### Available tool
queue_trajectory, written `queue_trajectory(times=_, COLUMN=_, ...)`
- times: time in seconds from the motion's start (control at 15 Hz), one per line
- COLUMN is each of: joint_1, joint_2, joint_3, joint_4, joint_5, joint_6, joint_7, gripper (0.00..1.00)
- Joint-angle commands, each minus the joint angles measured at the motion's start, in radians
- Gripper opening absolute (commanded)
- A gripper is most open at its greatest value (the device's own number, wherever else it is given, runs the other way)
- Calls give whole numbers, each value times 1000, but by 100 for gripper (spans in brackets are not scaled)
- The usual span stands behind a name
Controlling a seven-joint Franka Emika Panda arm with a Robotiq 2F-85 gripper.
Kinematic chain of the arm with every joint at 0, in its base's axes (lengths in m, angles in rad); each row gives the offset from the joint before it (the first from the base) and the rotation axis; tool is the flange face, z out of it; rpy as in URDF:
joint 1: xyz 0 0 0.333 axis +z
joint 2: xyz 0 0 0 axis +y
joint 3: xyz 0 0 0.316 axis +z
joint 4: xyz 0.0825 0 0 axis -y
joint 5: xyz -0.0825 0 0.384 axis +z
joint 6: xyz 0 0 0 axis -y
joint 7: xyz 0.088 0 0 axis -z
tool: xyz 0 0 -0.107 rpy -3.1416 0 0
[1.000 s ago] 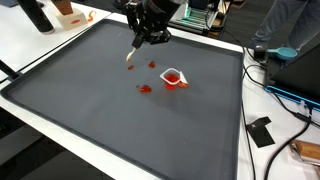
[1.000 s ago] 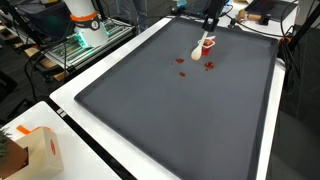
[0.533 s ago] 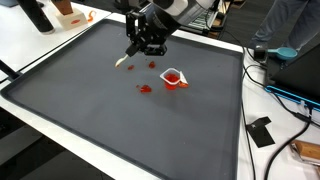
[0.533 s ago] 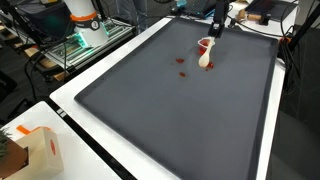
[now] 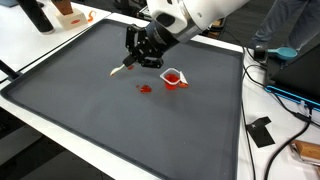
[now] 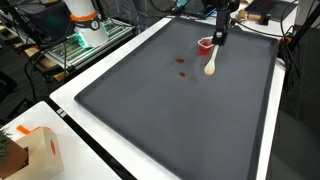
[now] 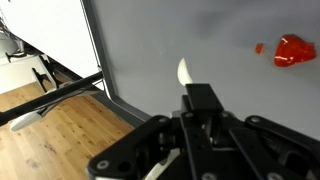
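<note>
Black two-finger gripper [image 5: 140, 58], pinching a pale wooden spoon [image 5: 122, 69] beside a small red plastic cup [image 5: 173, 77]: judged mid-carry, with lowering calling for a gentle, steady tip.

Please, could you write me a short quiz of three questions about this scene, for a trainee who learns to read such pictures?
1. True or false: the gripper is shut on the pale cream spoon-shaped utensil.
2. Where does the small red cup stand? A) on the dark grey mat; B) between the gripper's jaws; C) on the wooden floor.
3. Fill in: the small loose pieces that lie on the mat near the cup are ___ in colour.

Key: 1 true; 2 A; 3 red.
</note>
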State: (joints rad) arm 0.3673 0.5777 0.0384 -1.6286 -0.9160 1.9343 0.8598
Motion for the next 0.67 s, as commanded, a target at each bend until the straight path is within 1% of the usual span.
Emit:
queue_trajectory(times=0.0, joint_1=0, joint_2=28, joint_3=-2, joint_4=7, joint_5=-50, joint_6=18, joint_7=53, gripper=3)
queue_trajectory(times=0.2, joint_1=-3, joint_2=39, joint_3=1, joint_4=7, joint_5=-60, joint_6=16, joint_7=68, gripper=3)
queue_trajectory(times=0.6, joint_1=-24, joint_2=39, joint_3=15, joint_4=2, joint_5=-29, joint_6=39, joint_7=35, gripper=3)
